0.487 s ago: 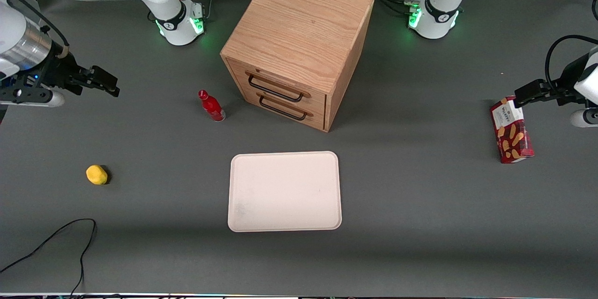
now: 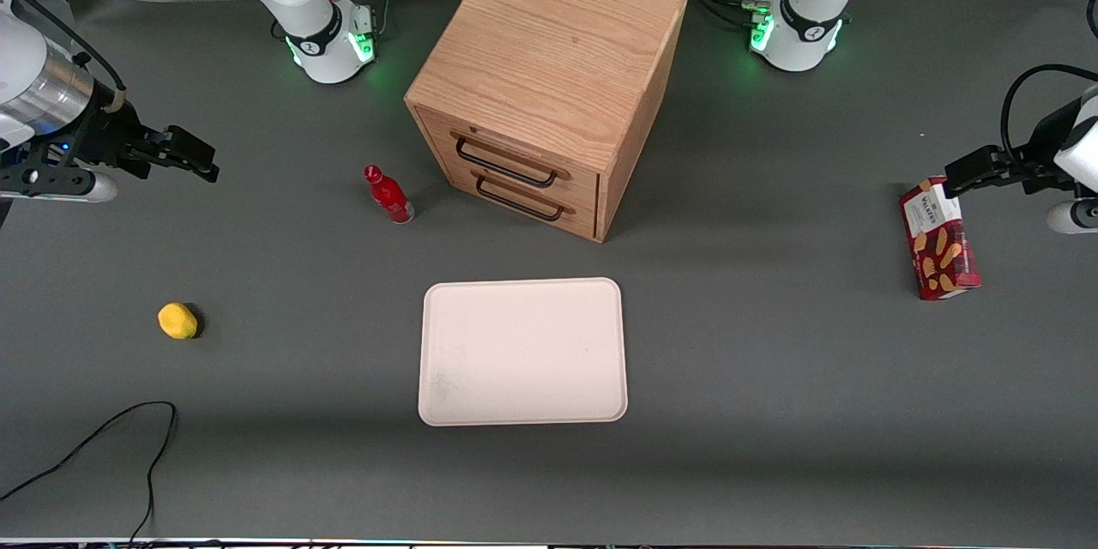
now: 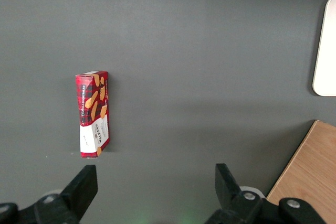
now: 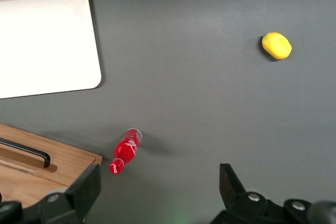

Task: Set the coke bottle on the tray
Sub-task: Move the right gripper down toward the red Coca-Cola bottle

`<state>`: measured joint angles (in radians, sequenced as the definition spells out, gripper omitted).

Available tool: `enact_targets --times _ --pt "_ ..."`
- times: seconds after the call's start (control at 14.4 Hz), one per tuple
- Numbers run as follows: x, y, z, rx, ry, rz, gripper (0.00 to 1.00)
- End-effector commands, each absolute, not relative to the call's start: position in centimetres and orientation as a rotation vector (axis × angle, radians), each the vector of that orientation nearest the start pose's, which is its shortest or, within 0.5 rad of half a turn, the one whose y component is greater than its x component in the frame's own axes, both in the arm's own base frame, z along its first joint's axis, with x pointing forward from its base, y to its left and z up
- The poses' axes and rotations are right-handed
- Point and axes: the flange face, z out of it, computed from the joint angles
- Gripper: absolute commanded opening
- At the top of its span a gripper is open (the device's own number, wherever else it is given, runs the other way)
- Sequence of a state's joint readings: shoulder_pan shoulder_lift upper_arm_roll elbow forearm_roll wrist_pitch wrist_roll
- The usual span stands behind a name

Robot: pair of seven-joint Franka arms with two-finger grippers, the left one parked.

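Coke bottle [image 2: 389, 195] stood upright on the grey table [image 2: 772, 377], just beside the drawer front of the wooden cabinet [image 2: 549, 86], a bit toward the working arm's end. Wasn't touching anything, nothing gripping it. Showed up in the wrist view too [image 4: 124, 152], red cap toward the cabinet corner.

Tray [image 2: 523, 352] sat flat and bare on the table, nearer the front camera than the cabinet and the bottle, with a clear gap of table between tray and bottle. Two rounded corners of it caught by the wrist camera [image 4: 47, 40].

Gripper [image 2: 193, 156] hung in the air well off toward the working arm's end of the table, well apart from the bottle, roughly level with it in depth. Fingers [image 4: 84, 190] spread wide, holding nothing, only bare table seen between them.

Other bits lying around: small yellow lump [image 2: 177, 320] on the table toward the working arm's end, nearer the front camera than the gripper, also seen from the wrist [image 4: 276, 45]. Black cable [image 2: 103, 437] looped closer to the front edge. Red biscuit box [image 2: 938, 238] lay way over at the parked arm's end.
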<state>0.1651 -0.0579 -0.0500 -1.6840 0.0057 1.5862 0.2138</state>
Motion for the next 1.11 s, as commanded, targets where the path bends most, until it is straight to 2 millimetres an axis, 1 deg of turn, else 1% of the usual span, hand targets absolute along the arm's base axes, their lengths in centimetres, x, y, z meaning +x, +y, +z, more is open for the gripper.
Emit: enact_targets --times 0.0,0.14,0.28,0.35,0.42,0.56,0.77,0.9,1.04 --pt "52.8 8.2 59.2 -3.141 0.092 0.117 1.00" --pt "51.7 9.0 57.4 -3.121 0.078 0.149 1.00" --pt "49.6 9.3 54.6 -3.096 0.092 0.132 1.00" --pt "48.1 10.5 52.9 -3.100 0.070 0.111 1.00" --pt "46.7 11.2 51.3 -3.105 0.078 0.087 1.00" --pt "44.5 12.6 47.6 -3.117 0.061 0.044 1.00" --pt "43.1 14.0 42.7 -3.124 0.013 -0.004 1.00" --pt "42.2 14.3 39.4 -3.123 -0.001 -0.028 1.00" --pt "41.8 14.6 37.4 -3.102 0.019 -0.020 1.00"
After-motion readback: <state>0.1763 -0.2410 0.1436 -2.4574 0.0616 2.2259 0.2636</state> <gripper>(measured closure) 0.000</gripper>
